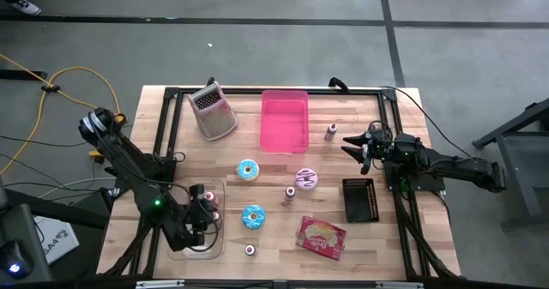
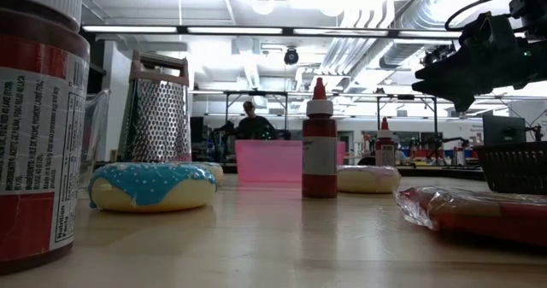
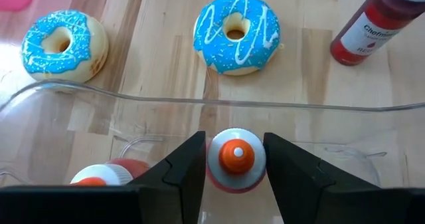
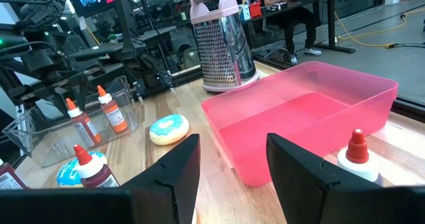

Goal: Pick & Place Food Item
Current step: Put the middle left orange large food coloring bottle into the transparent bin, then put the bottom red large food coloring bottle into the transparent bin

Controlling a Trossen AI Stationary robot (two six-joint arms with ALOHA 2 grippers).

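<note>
Clear bin [image 3: 60,91]: two bottles | left fingers [image 3: 234,174] straddling one bottle [image 3: 236,156], grip unclear

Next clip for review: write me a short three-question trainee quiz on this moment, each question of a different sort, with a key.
1. True or false: the left end effector is above the pink bin.
2. Multiple choice: inside the clear container, between the left end effector's fingers, stands
A. a blue-iced donut
B. an orange-capped bottle
C. the grater
3. Fill in: the right end effector hovers holding ____.

Key: 1. False; it is over the clear container. 2. B. 3. nothing.
</note>
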